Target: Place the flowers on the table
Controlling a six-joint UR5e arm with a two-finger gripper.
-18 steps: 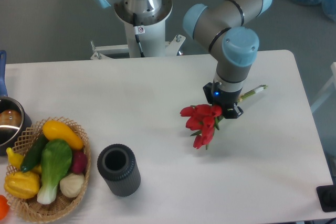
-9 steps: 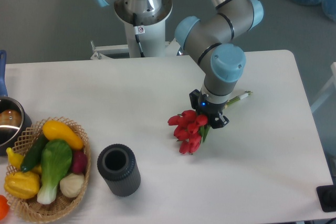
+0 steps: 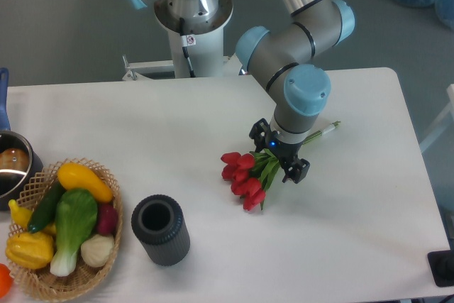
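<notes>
In the fixed camera view you see the gripper [image 3: 279, 154] pointing down over the right half of the table [image 3: 177, 125], its two fingers [image 3: 299, 170] spread wide. One finger stands on each side of the flowers [image 3: 250, 174], and a gap shows between each finger and the bunch, so the jaws hold nothing.

The flowers lie flat on the table directly beneath the jaws. Their red heads fan out to the lower left of the jaws, the green leaves sit between the fingers, and the pale stems [image 3: 323, 131] run out to the upper right, passing under the arm's blue-capped wrist [image 3: 306, 89].

Well to the lower left of the jaws you find a dark ribbed cylinder [image 3: 160, 230], standing upright with its open mouth facing up. Farther left again, at the table's near left corner, a wicker basket [image 3: 108, 252] holds vegetables: a yellow squash [image 3: 84, 181], a green leafy one [image 3: 72, 225] and others packed beside them. A metal pot [image 3: 12, 168] sits at the left edge, just behind the basket.

Behind the jaws, past the far edge of the table, you see the arm's white pedestal [image 3: 193, 40].
</notes>
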